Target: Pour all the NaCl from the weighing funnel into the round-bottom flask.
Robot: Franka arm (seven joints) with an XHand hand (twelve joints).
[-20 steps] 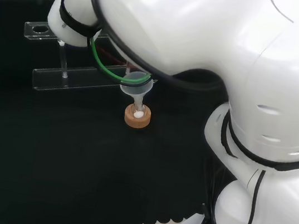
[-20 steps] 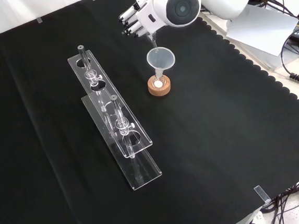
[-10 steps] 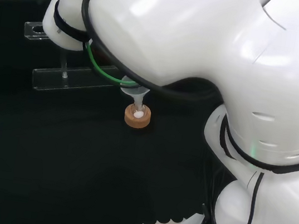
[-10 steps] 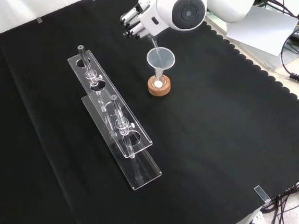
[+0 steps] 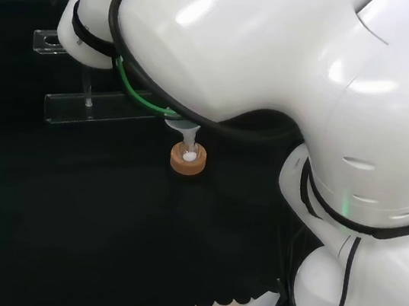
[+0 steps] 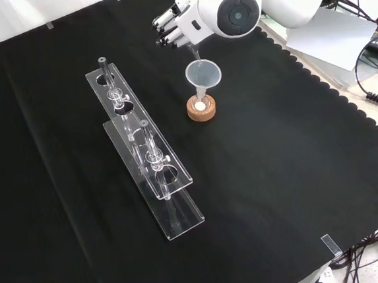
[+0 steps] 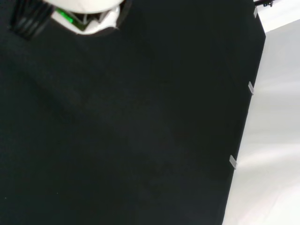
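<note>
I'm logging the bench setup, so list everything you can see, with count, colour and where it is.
Cork ring stand: one, tan, on the cloth right of the rack in the front view.
Round-bottom flask: one, clear, seated in the cork ring, with white powder showing inside.
Funnel: one, clear, upright with its stem down into the flask.
Acrylic rack: one, clear, two-tiered, left of the flask in the front view.
Cloth: one, black, covering the bench.
White paper sheet: one, off the cloth at the front view's top right.
Cables: black, at the right edge; number unclear.
Arm: one, white.
Hand: one, black and white, above the funnel, a thin clear piece reaching down from it toward the funnel.
</note>
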